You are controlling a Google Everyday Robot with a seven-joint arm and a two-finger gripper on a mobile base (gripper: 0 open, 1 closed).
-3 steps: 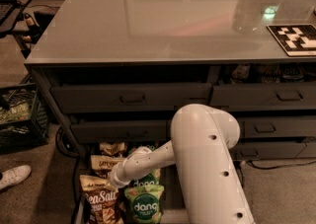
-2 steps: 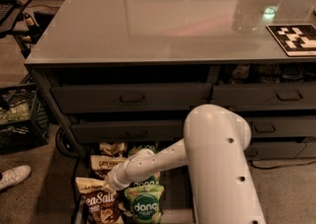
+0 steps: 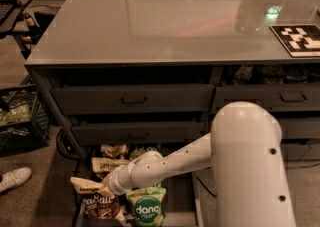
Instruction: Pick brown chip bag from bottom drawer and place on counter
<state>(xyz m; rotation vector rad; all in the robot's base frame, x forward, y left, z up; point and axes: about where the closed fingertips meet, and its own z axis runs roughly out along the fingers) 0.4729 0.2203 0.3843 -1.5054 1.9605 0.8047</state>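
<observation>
The brown chip bag (image 3: 97, 202), with white "Sea Salt" lettering and a tan top band, hangs from my gripper over the open bottom drawer (image 3: 193, 198) at its front left. My gripper (image 3: 111, 182) is at the end of the white arm, low over the drawer. It is right against the bag's top band on its right side. The wrist hides the gripper's tip. The glossy grey counter (image 3: 175, 16) spreads above the drawer cabinet.
A green "dang" bag (image 3: 146, 209) stands right of the brown bag. More tan bags (image 3: 109, 164) lie behind it. Closed drawers (image 3: 132, 100) are above. A black-and-white tag board (image 3: 300, 38) lies on the counter's right. A dark crate (image 3: 20, 116) and a white shoe (image 3: 12, 178) are on the floor at left.
My arm's big white elbow has swung to the right. The gripper has risen, holding the brown bag's top, and the bag's top band has shifted up and slightly left.
</observation>
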